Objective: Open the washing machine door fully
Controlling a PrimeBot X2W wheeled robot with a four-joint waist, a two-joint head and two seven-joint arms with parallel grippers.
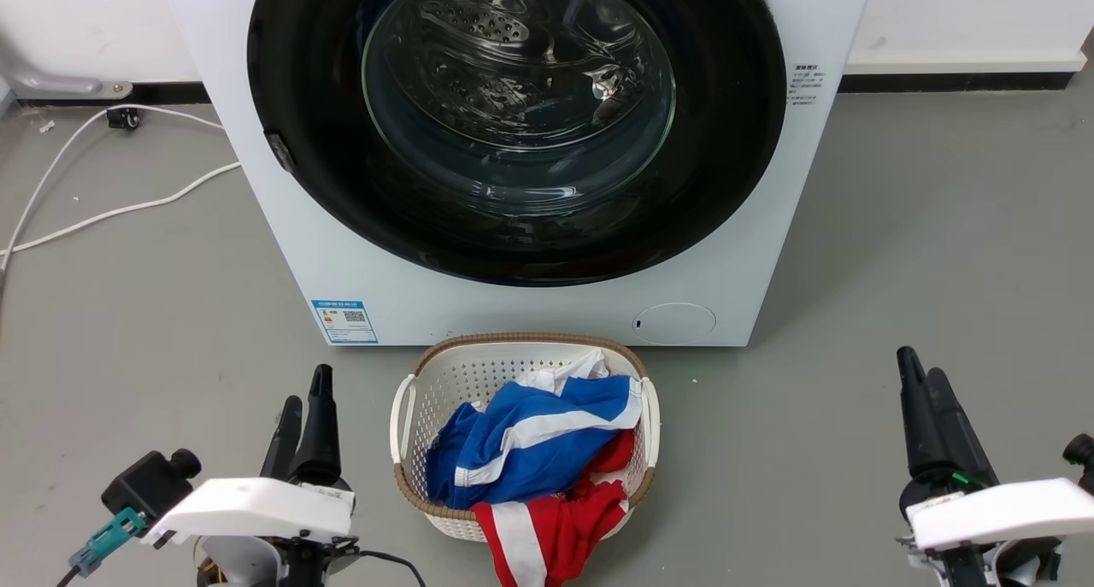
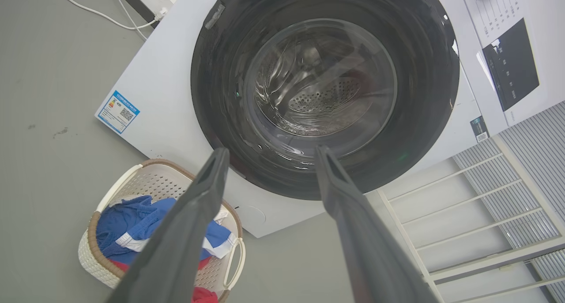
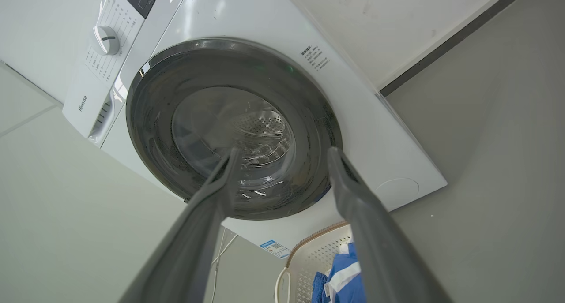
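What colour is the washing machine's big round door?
The door is glossy black with a clear glass centre; the head view shows it best.

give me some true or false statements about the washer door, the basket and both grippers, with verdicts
1. The washing machine door is shut. True.
2. The laundry basket is empty. False: it holds blue, white and red clothes, and a red piece hangs over its near rim.
3. The left gripper is open and holds nothing. True.
4. The right gripper is clamped on the door's edge. False: it is open and apart from the door.
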